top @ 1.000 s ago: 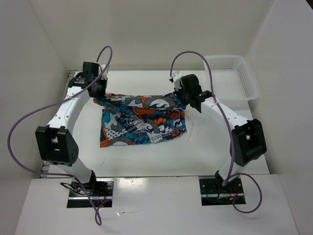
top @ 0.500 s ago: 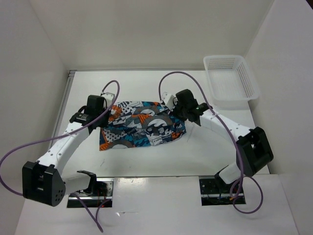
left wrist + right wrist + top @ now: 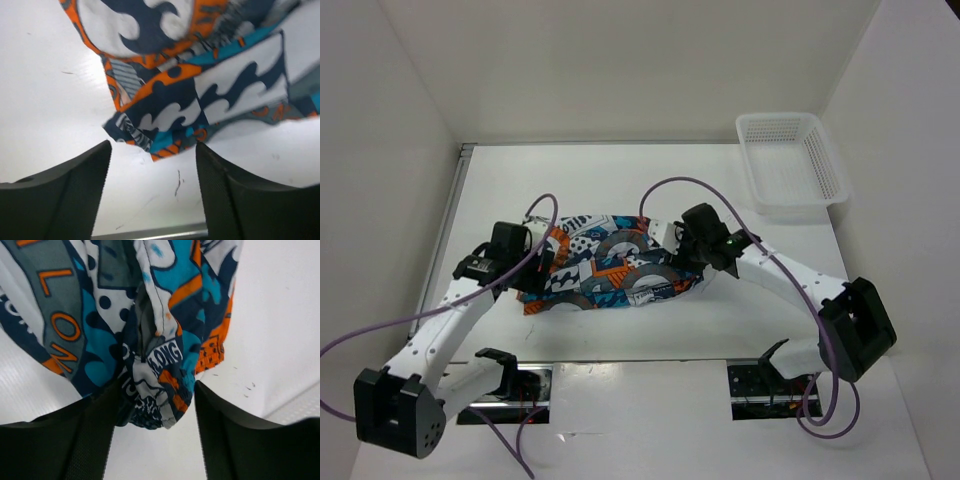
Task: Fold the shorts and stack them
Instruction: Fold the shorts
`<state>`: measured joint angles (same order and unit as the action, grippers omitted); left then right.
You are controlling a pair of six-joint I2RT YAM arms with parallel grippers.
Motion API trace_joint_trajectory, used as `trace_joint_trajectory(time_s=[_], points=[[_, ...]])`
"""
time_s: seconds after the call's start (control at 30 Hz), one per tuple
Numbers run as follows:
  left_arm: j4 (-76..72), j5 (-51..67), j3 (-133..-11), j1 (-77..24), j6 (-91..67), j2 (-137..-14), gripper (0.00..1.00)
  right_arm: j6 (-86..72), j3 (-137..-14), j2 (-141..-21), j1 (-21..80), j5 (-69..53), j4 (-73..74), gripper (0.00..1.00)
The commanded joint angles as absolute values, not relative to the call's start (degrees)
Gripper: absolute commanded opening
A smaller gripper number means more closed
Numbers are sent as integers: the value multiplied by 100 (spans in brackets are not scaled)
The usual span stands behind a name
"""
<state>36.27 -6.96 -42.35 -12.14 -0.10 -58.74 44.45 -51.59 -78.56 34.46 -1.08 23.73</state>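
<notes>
The left jaws and the right jaws are hanging released at opposite ends of the shorts (image 3: 605,265) lying bunched on the table (image 3: 620,180).

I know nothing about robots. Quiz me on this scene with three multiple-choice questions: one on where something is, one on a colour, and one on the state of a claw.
1. Where is the white basket?
A. At the far right corner of the table
B. At the near edge, between the two arm bases
C. Under the left arm

2. What colour are the looping cables?
A. Green
B. Purple
C. Yellow

3. How is the left claw?
A. Clamped shut
B. Open, gripping nothing
C. Out of sight

Answers:
1 A: the top view shows it at the far right corner, apart from the shorts.
2 B: every cable in the top view is purple.
3 B: its wrist view shows the fingers wide apart, with the edge of the shorts lying loose at their tips.
</notes>
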Motion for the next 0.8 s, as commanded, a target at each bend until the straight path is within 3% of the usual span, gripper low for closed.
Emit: trace_joint_trajectory(time_s=[0.0,0.03,0.13,0.3,0.47,0.7,0.77], points=[[4376,43,-4438,-1195,0,-5276,78,4535,-5063,-7717,3664,-272,2417,67],[4290,-130,-4517,-1195,0,-5143,83,4422,-5115,-7656,3665,-333,2417,73],[4122,-421,-4570,-1195,0,-5193,83,3730,-5307,-7594,3665,-282,2365,74],[4238,264,-5473,-134,0,-7397,72,1841,-6168,-7865,3043,-921,2653,74],[4534,964,-6538,791,0,-8357,71,-382,-6759,-8498,1978,-1959,3251,64],[4895,1299,-6425,729,0,-8912,71,-835,-6232,-8657,1907,-1749,3252,63],[5149,1598,-6512,564,0,-8912,71,-765,-6171,-8718,1846,-1749,3305,67]])
